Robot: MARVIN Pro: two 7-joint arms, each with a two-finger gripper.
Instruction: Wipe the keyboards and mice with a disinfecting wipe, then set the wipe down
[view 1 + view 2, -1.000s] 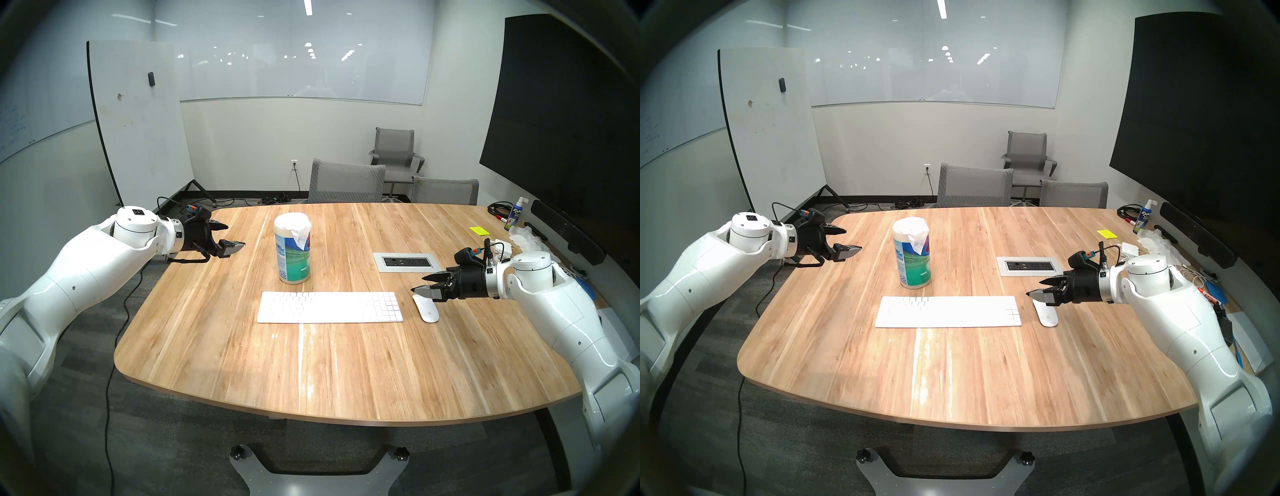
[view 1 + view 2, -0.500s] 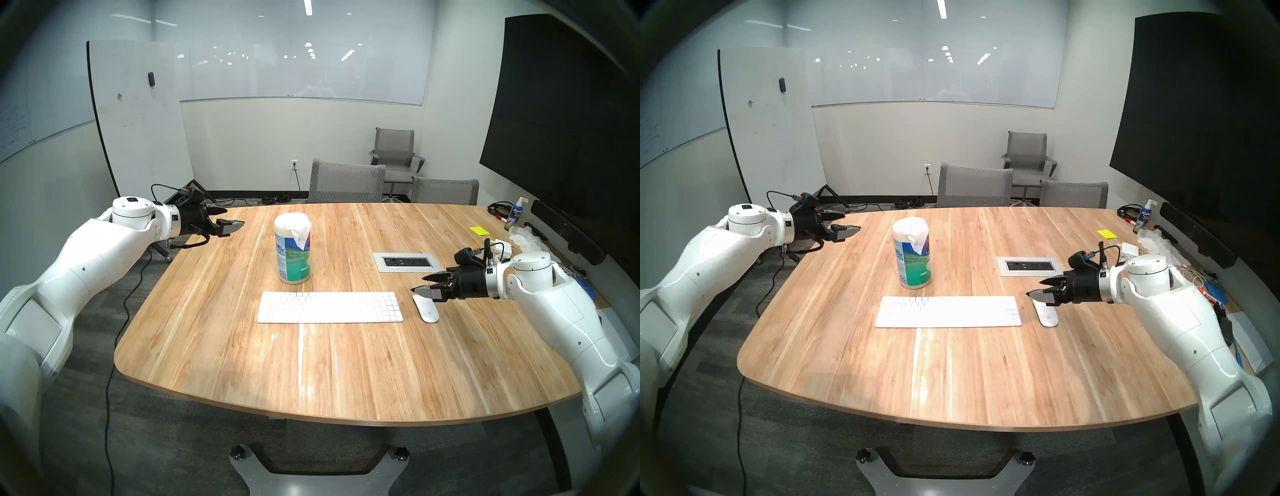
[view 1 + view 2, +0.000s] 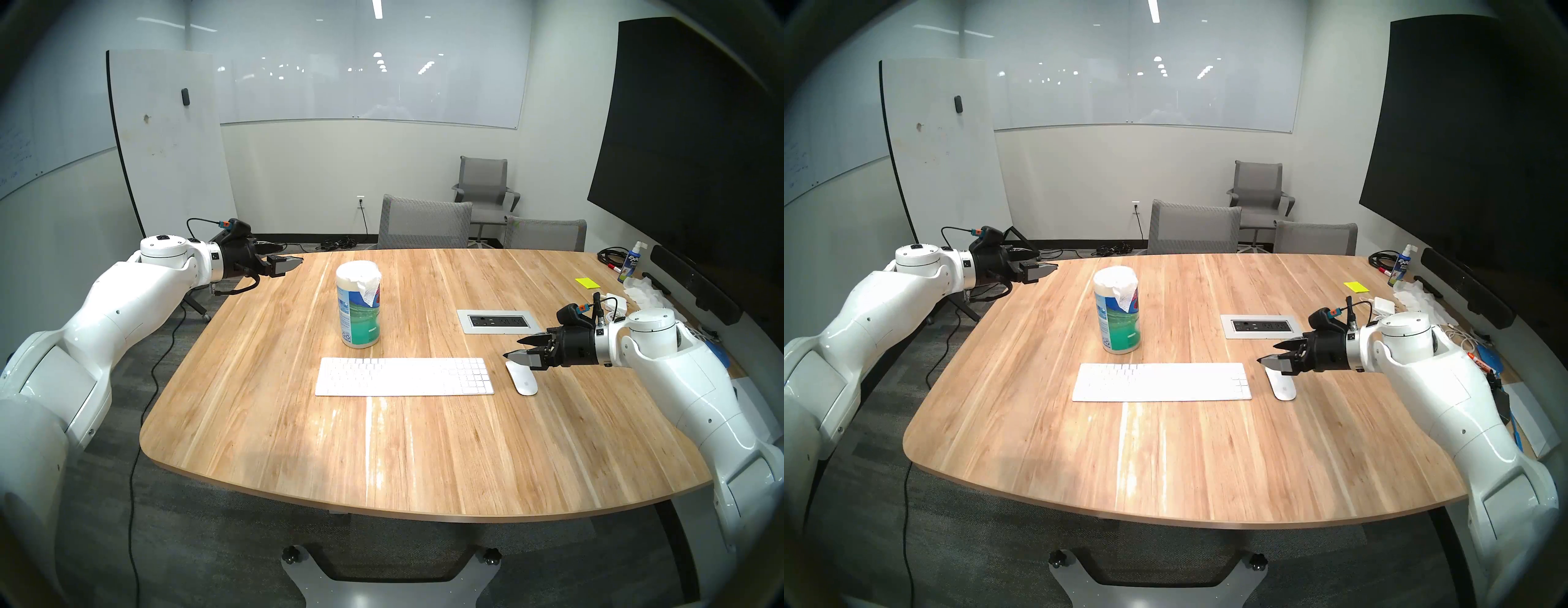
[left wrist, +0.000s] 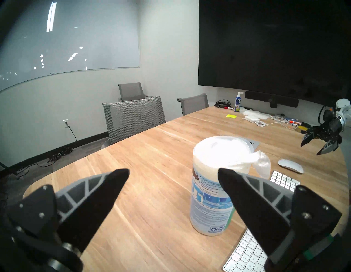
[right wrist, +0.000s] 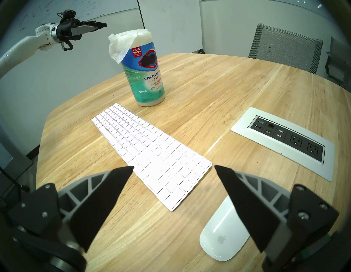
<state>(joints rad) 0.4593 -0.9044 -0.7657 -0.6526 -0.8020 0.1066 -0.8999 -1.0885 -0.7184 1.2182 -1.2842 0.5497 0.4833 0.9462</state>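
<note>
1. Jaws on both grippers stand apart and empty: the left gripper (image 3: 285,260) hangs level above the table's far-left edge, aimed toward the canister (image 3: 358,305); the right gripper (image 3: 522,347) hovers well above the table, near the mouse.
2. One wipe (image 3: 370,289) droops from the canister's open top, not yet pulled; it looks left that way as a ready tab for a pinch.
3. Behind the keyboard (image 3: 403,376) stands the canister, upright and near; the keyboard lies flat across the middle of the table (image 3: 382,467).
4. Just right of the keyboard lies the mouse (image 3: 524,380), apart from it.
5. Wiping has likely not begun; the left arm appears lined up for the wipe while the right waits.
6. Farther back, a power panel (image 3: 498,321) sits flush in the tabletop.
</note>
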